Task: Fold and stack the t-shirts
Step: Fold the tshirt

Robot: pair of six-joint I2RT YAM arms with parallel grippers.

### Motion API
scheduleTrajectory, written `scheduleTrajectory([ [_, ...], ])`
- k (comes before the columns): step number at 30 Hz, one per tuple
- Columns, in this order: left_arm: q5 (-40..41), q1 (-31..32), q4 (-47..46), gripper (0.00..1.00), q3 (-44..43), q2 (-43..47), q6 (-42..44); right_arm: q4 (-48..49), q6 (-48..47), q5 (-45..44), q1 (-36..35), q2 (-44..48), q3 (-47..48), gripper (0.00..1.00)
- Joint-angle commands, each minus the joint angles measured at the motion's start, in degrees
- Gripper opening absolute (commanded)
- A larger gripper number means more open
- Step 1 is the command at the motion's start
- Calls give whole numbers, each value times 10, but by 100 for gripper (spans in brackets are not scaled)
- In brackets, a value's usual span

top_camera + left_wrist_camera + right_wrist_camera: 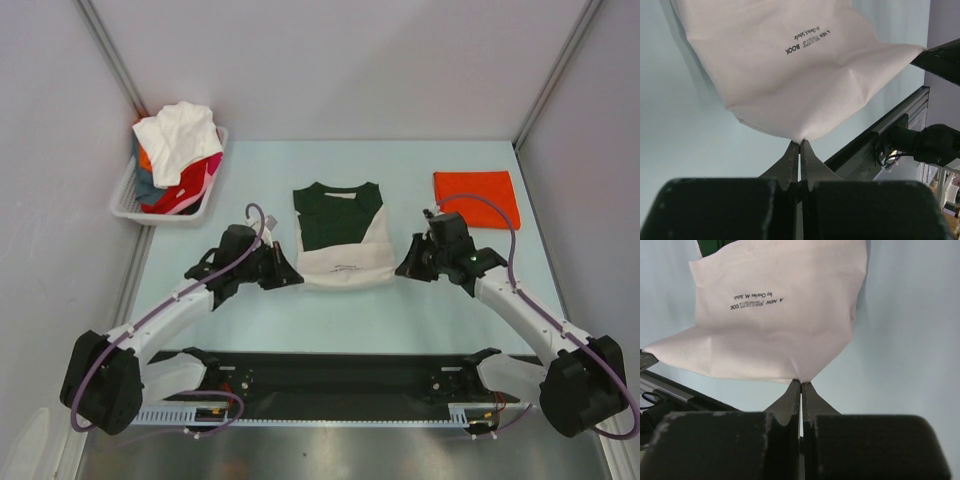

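Cream t-shirt [345, 262] w/ dark green top is laid at table [360, 320] centre, collar toward 12 o'clock. Its near corners are pinched: left gripper [292, 277] at 8 o'clock, right gripper [404, 268] at 4 o'clock, jaws pressed tight on cloth. The nipped bit is barely seen betw. the tips. Sleeves are hidden. Basket [124, 205] at 10 o'clock is heaped w/ white shirt [180, 135], red shirt [185, 192] and pink shirt [213, 165]; lower items are covered. Orange-red shirt [476, 192], folded, is set at 2 o'clock.

Pale blue table [300, 320] enclosed by plain grey-white walls [330, 60] with metal corner posts [112, 55].
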State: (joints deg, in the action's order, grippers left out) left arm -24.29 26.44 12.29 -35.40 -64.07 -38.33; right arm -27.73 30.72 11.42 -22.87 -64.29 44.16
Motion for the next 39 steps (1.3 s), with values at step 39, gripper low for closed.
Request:
scheduleTrajectory([
  [39,-18,-24,23,0,-30,111,-24,-33,-1,32,-3,43,63,0],
])
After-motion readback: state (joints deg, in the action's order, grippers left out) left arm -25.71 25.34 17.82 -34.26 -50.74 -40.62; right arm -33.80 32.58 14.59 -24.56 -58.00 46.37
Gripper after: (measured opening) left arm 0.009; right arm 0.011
